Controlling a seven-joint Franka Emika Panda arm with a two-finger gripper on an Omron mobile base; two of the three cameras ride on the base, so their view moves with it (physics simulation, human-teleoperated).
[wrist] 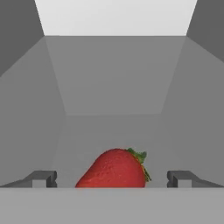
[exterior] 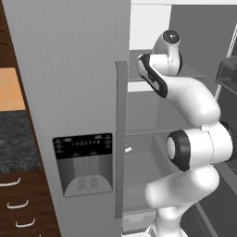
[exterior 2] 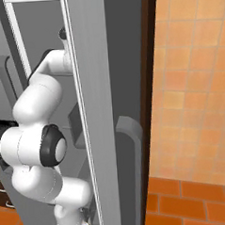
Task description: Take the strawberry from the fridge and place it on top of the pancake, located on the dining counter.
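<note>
Holding nothing, my hand (wrist: 112, 178) stands wide open with the strawberry (wrist: 114, 169) midway between its fingertips, clear room either side, the fruit lying slantwise on a grey shelf (wrist: 113, 131) in the fridge (exterior: 69, 69), leafy end up-right.

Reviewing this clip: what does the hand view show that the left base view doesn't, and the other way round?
Hand view: the strawberry lying on a grey shelf, with the open gripper straddling it, one fingertip on each side and apart from it.

Left base view: the white arm reaching into the open compartment, the closed door's water dispenser and the long handle.

Both: the grey inside of the fridge, walls and shelves.
</note>
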